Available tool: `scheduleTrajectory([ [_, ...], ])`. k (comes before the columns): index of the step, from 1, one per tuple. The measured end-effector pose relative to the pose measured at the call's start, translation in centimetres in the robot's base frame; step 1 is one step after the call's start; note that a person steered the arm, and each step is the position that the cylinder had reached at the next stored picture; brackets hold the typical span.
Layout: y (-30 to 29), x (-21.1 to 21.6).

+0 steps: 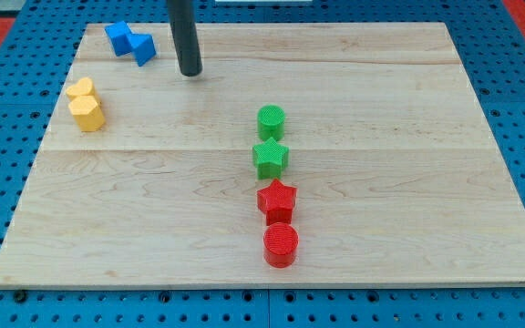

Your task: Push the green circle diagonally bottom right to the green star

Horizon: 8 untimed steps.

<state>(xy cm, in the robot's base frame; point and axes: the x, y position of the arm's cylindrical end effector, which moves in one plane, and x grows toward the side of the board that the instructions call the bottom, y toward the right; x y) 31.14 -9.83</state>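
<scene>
On the wooden tabletop (408, 109), my tip (190, 72) sits far upper-left of the green circle (271, 119); there are no fingers. The circle touches the green star (270, 157), so a push risks shoving both.

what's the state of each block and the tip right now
my tip: on the board near the view's top, right of the blue blocks, touching no block
green circle: upright, just above the green star
green star: flat, between green circle and red star
red star: against the red circle
red circle: upright, lowest
blue blocks: together
yellow blocks: together
</scene>
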Motion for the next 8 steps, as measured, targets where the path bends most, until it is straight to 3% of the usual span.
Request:
scheduleTrajectory([
  [1, -0.9, 3.2],
  [3, 0.0, 4.9],
  [5, 7.2, 5.9],
  [6, 8.8, 8.6],
  [7, 14.1, 9.4],
  [8, 13.6, 8.2],
])
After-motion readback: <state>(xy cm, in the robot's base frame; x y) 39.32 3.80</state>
